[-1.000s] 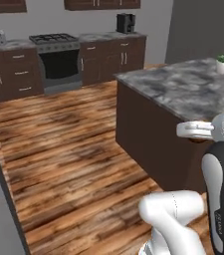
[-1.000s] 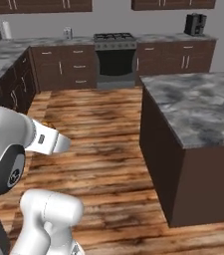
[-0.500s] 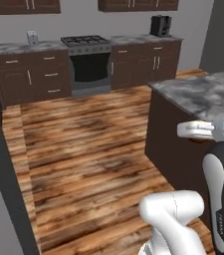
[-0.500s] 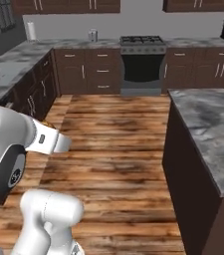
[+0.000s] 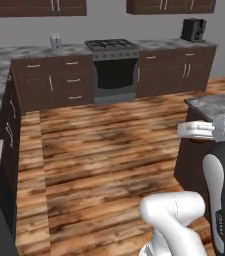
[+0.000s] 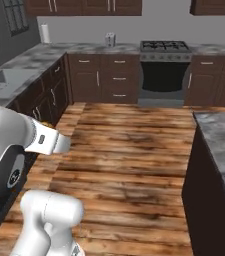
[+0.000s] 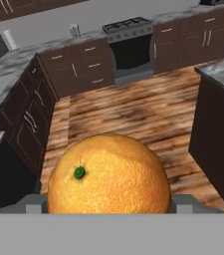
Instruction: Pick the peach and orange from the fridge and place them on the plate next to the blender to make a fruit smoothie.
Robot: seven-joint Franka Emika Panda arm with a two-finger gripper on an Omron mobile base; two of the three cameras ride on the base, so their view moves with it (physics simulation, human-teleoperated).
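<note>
Orange (image 7: 108,174) is sitting large and round at the bottom of the hand view, its pebbled, dimpled peel glowing deep orange with a small green stem dot on its left side. It is resting between the gripper (image 7: 108,203), whose grey finger tips (image 7: 34,203) are showing at either flank, closed in against the fruit and holding it. Beyond it, a wood-plank floor (image 5: 109,150) with streaky brown grain is stretching toward the far wall. Dark brown cabinets (image 6: 99,77) under a mottled grey stone counter (image 6: 34,60) are running along the far and left sides, with a black oven (image 5: 115,75) set among them. A stone-topped island (image 6: 221,145) is standing at the right.
</note>
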